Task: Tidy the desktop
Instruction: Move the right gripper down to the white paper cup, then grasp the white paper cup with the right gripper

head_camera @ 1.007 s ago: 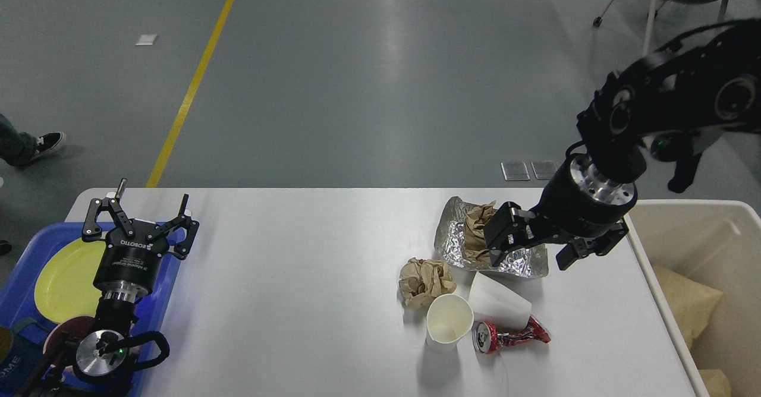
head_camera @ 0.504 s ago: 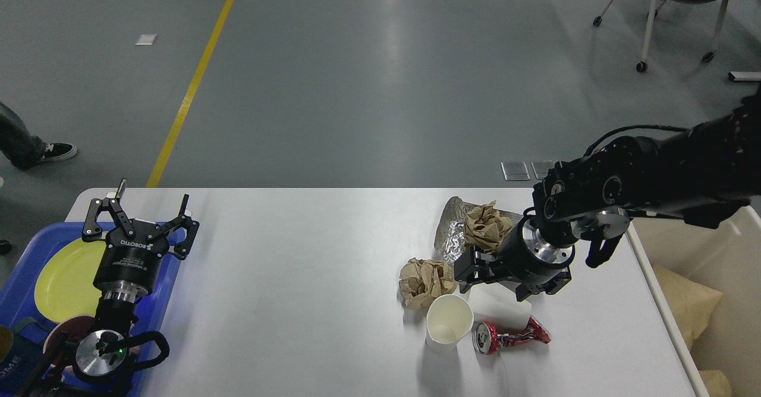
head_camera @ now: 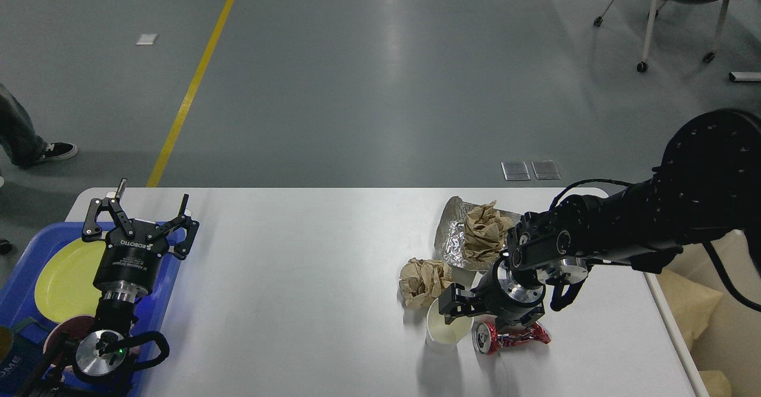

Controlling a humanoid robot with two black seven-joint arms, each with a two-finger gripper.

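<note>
Lowered toward six o'clock, right gripper (head_camera: 447, 309) now reaches the paper cup (head_camera: 447, 328) on the table (head_camera: 297, 278) to clear it, jaws' spacing unclear.

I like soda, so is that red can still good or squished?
Squished. The red can lies on its side on the table, its body crumpled flat, only the round top keeping its shape.

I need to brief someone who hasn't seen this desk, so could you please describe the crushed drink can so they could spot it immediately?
Start at the white desktop and look to the pile of rubbish near its right end. At the pile's near edge, just right of the upright white paper cup, lies the crushed can, under the right gripper. It is the only red, shiny metal piece; its neighbours are brown paper, foil and white cups.
</note>
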